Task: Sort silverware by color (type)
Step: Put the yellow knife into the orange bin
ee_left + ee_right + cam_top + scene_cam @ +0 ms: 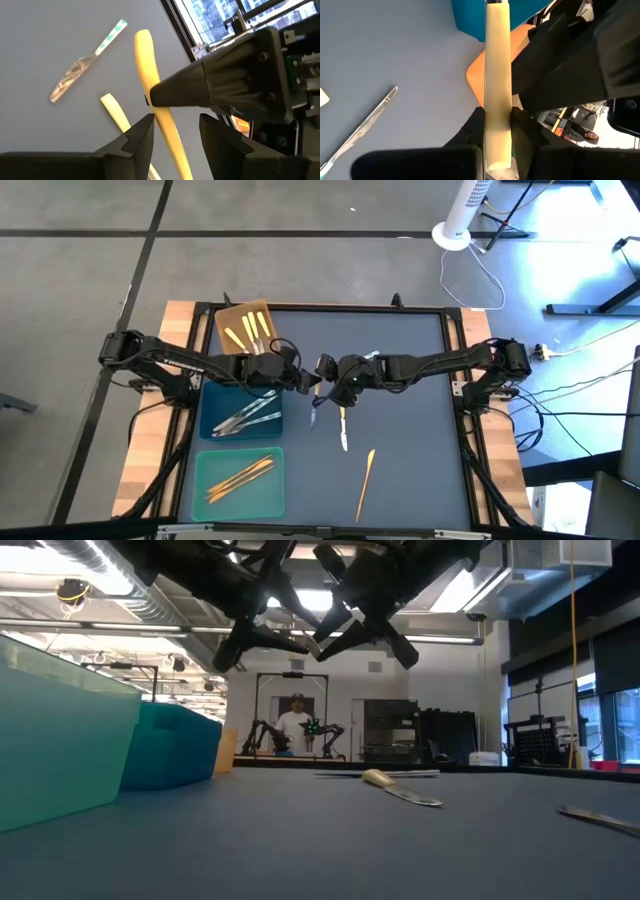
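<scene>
Your two tools meet above the middle of the tabletop, just right of the trays. Your right tool is clamped on a yellow utensil, its pale handle pinched between the fingers. Your left tool has its fingers apart, one on each side of that same handle, not pressed against it as far as the left wrist view shows.

On the bare tabletop below you have a yellow-handled knife, a silver piece behind it to the right, and a gold piece nearer the front edge.

The brown tray at the back left holds yellow-handled pieces. The blue tray in front of it holds silver ones. The teal tray nearest the front holds gold ones.

A person stands far back in the room.
</scene>
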Robot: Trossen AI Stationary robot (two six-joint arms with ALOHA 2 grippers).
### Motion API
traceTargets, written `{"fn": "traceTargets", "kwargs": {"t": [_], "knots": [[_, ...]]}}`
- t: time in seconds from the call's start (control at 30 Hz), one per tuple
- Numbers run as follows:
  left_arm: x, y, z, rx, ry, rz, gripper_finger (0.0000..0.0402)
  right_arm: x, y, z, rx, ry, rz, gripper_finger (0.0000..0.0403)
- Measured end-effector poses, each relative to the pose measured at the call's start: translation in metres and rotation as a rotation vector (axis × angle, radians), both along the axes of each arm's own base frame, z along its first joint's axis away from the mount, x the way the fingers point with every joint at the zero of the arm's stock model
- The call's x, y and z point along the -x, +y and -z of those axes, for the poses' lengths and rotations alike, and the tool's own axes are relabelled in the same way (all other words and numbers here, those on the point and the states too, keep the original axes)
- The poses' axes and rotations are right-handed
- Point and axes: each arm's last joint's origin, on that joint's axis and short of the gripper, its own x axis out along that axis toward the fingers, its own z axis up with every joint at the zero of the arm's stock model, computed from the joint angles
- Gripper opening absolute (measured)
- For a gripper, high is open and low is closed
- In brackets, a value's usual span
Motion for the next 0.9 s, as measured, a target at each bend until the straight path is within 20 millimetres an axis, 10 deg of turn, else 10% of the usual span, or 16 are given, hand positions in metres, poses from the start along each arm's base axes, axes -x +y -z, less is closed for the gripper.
{"fn": "traceTargets", "kwargs": {"t": [0.9], "knots": [[0.001, -0.035, 0.001, 0.117, -0.004, 0.156, 0.0151, 0.002, 0.041, -0.001, 0.004, -0.017, -0.095, 0.0047]]}}
